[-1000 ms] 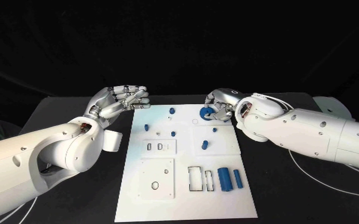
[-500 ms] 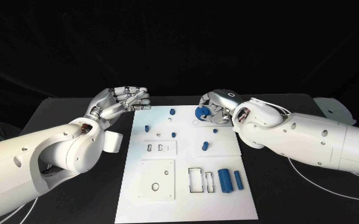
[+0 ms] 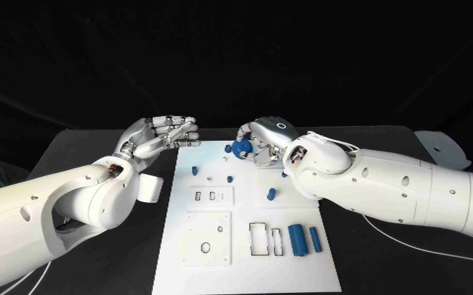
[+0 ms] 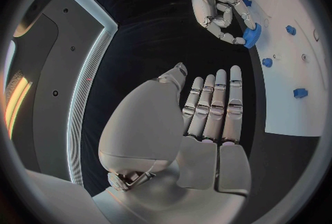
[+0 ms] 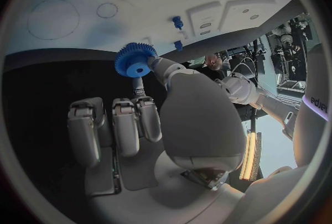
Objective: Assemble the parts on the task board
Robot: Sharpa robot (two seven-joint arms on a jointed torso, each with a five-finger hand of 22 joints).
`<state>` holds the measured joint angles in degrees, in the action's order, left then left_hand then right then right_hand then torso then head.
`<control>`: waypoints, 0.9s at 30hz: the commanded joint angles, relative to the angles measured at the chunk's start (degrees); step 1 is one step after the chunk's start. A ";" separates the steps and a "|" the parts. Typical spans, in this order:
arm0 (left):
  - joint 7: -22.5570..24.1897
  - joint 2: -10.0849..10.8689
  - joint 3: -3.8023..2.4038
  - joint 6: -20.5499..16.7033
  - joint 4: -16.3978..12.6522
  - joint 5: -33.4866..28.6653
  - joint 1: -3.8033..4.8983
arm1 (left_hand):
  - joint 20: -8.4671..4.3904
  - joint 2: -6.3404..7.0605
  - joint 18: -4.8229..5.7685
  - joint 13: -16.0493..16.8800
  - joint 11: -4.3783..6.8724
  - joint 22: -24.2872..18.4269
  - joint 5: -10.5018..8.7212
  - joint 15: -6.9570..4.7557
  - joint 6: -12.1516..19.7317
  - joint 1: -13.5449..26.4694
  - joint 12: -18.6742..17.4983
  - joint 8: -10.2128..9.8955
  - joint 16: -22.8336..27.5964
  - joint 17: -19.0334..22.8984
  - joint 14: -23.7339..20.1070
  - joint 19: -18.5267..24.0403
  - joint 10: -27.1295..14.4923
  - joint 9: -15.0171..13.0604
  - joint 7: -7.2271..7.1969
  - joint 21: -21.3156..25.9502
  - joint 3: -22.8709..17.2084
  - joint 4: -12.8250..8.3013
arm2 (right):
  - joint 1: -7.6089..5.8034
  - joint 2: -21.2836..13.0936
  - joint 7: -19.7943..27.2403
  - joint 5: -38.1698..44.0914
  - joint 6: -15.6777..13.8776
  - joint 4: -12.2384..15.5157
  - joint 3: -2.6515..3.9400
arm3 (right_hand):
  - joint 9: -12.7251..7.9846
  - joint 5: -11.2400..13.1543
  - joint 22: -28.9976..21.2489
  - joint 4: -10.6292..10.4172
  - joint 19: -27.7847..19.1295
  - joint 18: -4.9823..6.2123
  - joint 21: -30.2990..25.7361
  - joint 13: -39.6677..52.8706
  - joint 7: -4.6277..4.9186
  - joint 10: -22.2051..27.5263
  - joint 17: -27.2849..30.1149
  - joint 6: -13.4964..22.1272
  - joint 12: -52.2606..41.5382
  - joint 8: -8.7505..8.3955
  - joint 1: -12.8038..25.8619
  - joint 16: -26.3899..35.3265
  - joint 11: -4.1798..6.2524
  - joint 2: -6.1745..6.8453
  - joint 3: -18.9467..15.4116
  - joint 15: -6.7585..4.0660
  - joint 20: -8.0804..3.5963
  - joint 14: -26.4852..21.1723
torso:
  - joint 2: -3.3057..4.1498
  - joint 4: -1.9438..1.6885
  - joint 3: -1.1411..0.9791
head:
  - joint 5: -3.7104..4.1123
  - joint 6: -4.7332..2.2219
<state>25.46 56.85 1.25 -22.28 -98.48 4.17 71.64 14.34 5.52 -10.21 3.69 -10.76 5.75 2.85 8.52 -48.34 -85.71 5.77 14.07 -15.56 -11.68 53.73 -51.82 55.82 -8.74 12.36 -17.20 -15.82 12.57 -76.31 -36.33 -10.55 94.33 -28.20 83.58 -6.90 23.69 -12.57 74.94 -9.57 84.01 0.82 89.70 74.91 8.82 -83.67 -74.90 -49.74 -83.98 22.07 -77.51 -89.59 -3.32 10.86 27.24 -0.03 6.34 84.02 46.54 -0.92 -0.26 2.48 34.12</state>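
The right hand [image 3: 258, 141] pinches a blue toothed gear [image 5: 133, 60] between thumb and finger, holding it over the far end of the white task board [image 3: 236, 254]. The left hand [image 3: 163, 133] hovers beside the board's far left corner above the black worktop [image 3: 98, 148], fingers held out nearly straight and empty.

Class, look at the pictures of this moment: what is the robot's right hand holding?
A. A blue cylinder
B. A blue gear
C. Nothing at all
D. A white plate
B. The right wrist view shows the right hand pinching a toothed blue gear at its fingertips, and the head view shows the same blue piece held over the far end of the task board.
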 commanded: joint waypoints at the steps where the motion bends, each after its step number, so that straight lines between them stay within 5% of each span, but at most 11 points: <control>1: 0.19 -0.22 -0.05 1.17 -0.05 0.12 0.07 | 0.07 0.63 -0.35 0.04 -0.22 -0.09 0.24 0.05 0.04 0.00 -0.22 -0.25 0.25 -0.06 -0.27 -0.31 0.03 0.06 1.46 0.09 -0.35 0.00 | 0.19 1.56 -1.51 2.71 -1.06 -1.12 -0.13 | 0.14 -0.19 15.06 -0.02 5.99 -0.82 0.30 8.71 -0.87 -0.52 -14.95 -1.23 -0.29 0.40 0.19 -0.37 -0.03 -0.17 0.24 -0.46 -0.56 5.95 | 0.07 -0.07 0.00 | -0.18 0.03; 11: 0.21 -0.52 -0.05 1.17 0.01 0.12 0.08 | 0.07 0.64 -0.34 0.04 -0.23 -0.10 0.24 0.06 0.05 0.01 -0.25 -0.26 0.31 -0.06 -0.33 -0.34 0.03 0.07 1.47 0.08 -0.36 0.00 | 1.77 6.47 -1.04 2.74 -0.72 -5.45 -0.48 | 0.11 -0.14 15.06 -0.02 5.99 -0.82 0.30 8.78 -0.84 -0.58 -14.94 -1.12 -0.35 0.29 0.36 -0.37 -0.05 -0.11 0.33 -0.46 -0.57 5.94 | 0.11 -0.04 -0.09 | -0.34 0.23; 27: 0.36 -0.67 -0.05 0.81 0.05 0.12 0.08 | 0.07 0.64 -0.34 0.04 -0.23 -0.10 0.24 0.06 0.05 0.01 -0.25 -0.26 0.31 -0.06 -0.33 -0.34 0.03 0.07 1.47 0.08 -0.36 0.00 | 2.99 9.68 -0.37 2.19 -0.39 -9.21 -0.77 | 0.08 -0.11 15.06 0.00 5.99 -0.82 0.30 8.78 -0.81 -0.59 -14.89 -1.02 -0.34 0.19 0.46 -0.35 -0.07 -0.11 0.44 -0.46 -0.58 5.93 | 0.02 0.13 -0.14 | -0.73 0.50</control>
<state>25.32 56.31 1.25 -22.16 -98.36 4.17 71.64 14.35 5.52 -10.21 3.69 -10.76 5.71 2.85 8.52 -48.34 -85.71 5.77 14.07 -15.57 -11.66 53.73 -51.81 55.82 -8.75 12.36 -17.20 -15.82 12.57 -73.46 -26.81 -11.09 95.93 -28.94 74.71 -7.58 23.83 -12.87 74.91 -9.70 84.01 0.82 89.70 74.90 7.79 -83.67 -74.94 -50.79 -83.98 22.38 -77.20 -89.58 -3.32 10.53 27.37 -0.03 6.35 84.02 46.61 -0.82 -0.40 1.71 34.62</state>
